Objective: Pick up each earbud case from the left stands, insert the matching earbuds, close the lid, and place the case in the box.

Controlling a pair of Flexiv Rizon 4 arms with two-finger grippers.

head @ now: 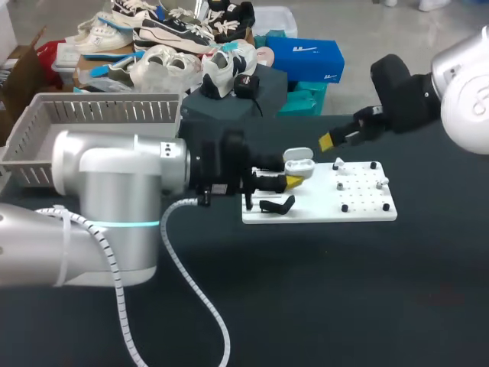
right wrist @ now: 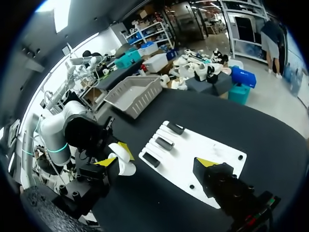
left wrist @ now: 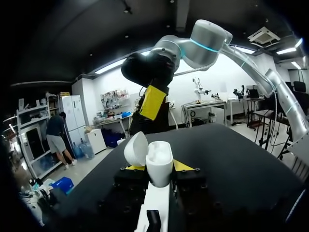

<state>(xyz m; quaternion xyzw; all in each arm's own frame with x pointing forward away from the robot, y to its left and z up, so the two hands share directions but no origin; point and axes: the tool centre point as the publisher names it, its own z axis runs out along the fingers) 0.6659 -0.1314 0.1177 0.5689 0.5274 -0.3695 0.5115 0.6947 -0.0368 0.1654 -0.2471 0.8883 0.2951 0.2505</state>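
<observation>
My left gripper [head: 286, 182] is shut on a white earbud case [head: 298, 163], holding it upright above the left end of the white board [head: 321, 212]. In the left wrist view the case [left wrist: 158, 163] sits between the two yellow fingertips [left wrist: 182, 166], its lid [left wrist: 136, 148] swung open. My right gripper [head: 336, 140] hangs open with nothing in it, a little above and to the right of the case. Its yellow fingertip [left wrist: 153, 102] shows just beyond the case. Two small white pieces, likely earbuds [head: 339, 164], sit on black pegs on the board.
A black stand [head: 276, 205] on the board's left part has nothing on it; the right wrist view shows three such stands [right wrist: 164, 143]. A grey slatted basket [head: 99, 122] stands at the table's back left. A white cable [head: 199, 298] loops from my left arm.
</observation>
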